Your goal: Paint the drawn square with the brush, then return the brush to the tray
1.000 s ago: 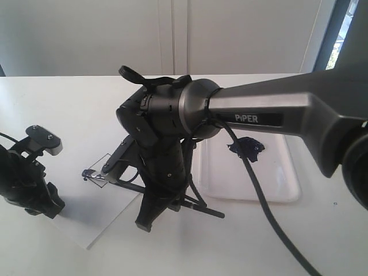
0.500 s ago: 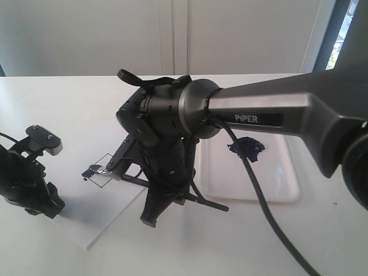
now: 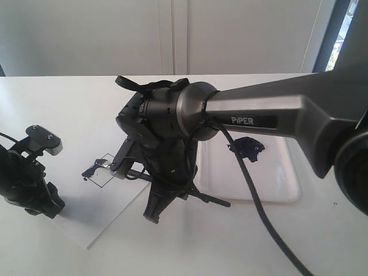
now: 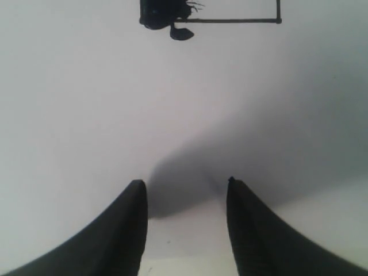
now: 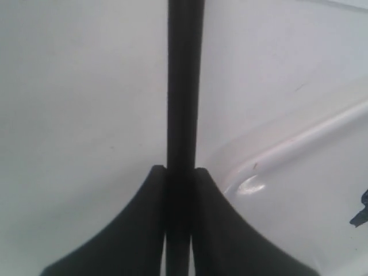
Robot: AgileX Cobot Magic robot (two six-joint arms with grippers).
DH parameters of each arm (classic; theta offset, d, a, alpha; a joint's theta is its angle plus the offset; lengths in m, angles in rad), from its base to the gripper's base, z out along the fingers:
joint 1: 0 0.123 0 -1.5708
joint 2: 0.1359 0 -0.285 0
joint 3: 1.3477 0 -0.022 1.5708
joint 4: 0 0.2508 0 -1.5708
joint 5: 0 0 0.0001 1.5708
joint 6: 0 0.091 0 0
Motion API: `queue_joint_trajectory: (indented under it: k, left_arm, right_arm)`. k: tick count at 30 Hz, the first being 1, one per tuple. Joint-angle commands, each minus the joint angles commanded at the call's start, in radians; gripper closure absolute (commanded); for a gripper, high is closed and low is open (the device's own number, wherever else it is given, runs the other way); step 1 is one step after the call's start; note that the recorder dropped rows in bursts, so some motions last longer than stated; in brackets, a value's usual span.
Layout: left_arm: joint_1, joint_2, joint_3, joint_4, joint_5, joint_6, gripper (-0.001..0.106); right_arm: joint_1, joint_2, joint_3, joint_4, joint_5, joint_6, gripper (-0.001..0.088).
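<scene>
White surface (image 3: pixel 69 98) beneath flat white paper sheet (image 3: pixel 92 221). Just beside sheet: shallow glossy white plastic tray (image 3: pixel 282 187), dark paint blob (image 3: pixel 247 146) inside. Over sheet: black right claw (image 5: pixel 179 169), clamped on brush handle. At sheet's other side: left claw (image 4: pixel 184 181), jaws apart, empty. Long thin black-handled brush (image 3: pixel 211 200), bristles at corner of small black-outlined square (image 3: pixel 102 177) drawn on sheet.

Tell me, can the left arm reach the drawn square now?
Probably yes: only bare white surface lies between the left arm's open jaws and the drawn square, though the brush is there.
</scene>
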Motion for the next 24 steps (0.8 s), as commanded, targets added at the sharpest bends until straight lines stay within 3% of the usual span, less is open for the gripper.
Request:
queue_joint_trajectory:
  k: [24]
  left_arm:
    - [0.000,0.000,0.000,0.000,-0.002,0.000,0.055]
  right_arm:
    - [0.000,0.000,0.000,-0.090,0.004,0.071,0.0868]
